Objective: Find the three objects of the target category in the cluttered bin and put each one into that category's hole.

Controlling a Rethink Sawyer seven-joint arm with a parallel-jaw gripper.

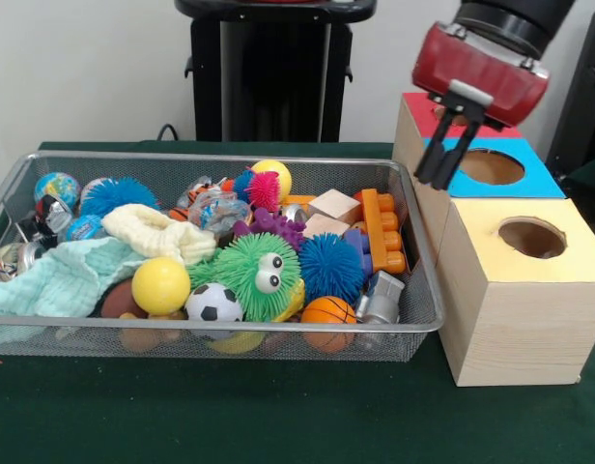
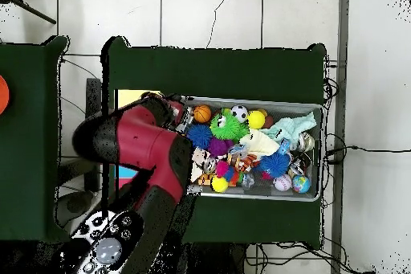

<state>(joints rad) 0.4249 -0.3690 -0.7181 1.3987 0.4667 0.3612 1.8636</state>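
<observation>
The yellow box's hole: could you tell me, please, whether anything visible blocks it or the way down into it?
Nothing visible does. The hole is open and empty on the yellow panel, with nothing lying on or over it. The tool hangs above the bin's rim, beside the yellow-panelled box, holding nothing.

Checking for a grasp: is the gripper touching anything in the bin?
Apart. The front view shows the gripper above the bin's rim, beside the yellow-topped box.
</observation>
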